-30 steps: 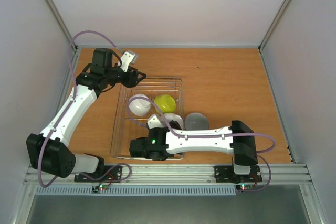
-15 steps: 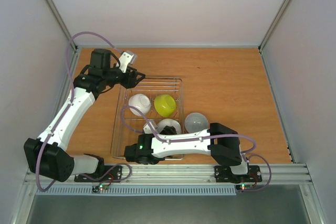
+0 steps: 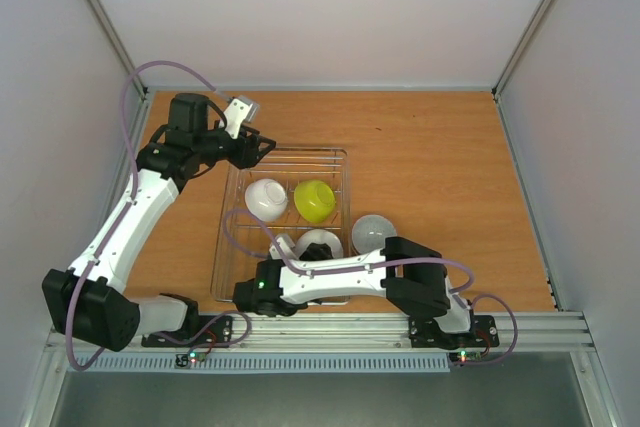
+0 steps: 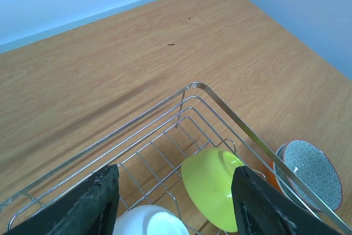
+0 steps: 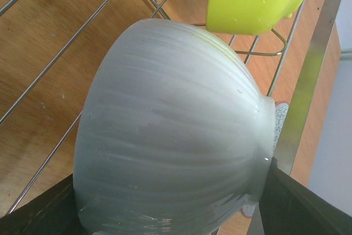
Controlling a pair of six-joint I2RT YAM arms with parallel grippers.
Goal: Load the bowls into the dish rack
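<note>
The dish rack (image 3: 342,162) lies mid-table. In it are a white bowl (image 3: 266,197), the yellow-green bowl (image 3: 314,199) and a second white bowl (image 3: 322,242). My right gripper (image 3: 290,247) reaches in from the near side. Its fingers stand wide on either side of this second white bowl (image 5: 170,125) and touch it, and the bowl lies tilted on the wires. The grey bowl (image 3: 373,232) sits on the table right of the rack, nested in the orange bowl (image 4: 273,171). My left gripper (image 3: 255,145) is open and empty over the rack's far left corner (image 4: 192,85).
The rack's right rim (image 5: 308,81) runs close beside the held bowl. Bare wooden table (image 3: 430,147) lies to the right and behind the rack. Side walls close in the table left and right. My right arm lies across the rack's near edge (image 3: 340,277).
My right arm folded leftward and its wrist drew toward the near left. The white bowl between its fingers shifted slightly that way. My left arm barely moved.
</note>
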